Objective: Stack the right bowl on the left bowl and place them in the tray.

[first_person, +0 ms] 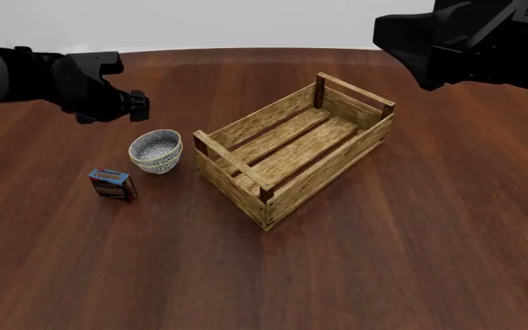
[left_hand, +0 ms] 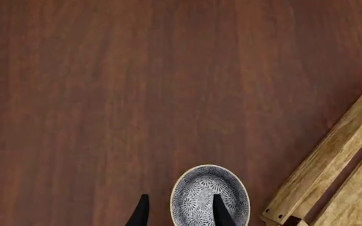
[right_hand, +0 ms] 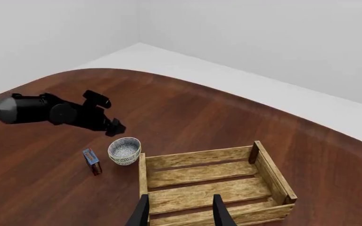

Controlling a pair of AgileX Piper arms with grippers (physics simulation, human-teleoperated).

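Two patterned blue-white bowls sit nested as one stack on the table, just left of the tray, a light-wood slatted crate with nothing inside it. My left gripper hovers above and behind the stack, open and holding nothing. In the left wrist view its fingers straddle one side of the top bowl, apart from it. My right gripper is open and held high over the tray, far from the bowls.
A small blue-and-red box stands just in front and left of the bowls. The tray's corner shows in the left wrist view. The right arm hangs high at the back right.
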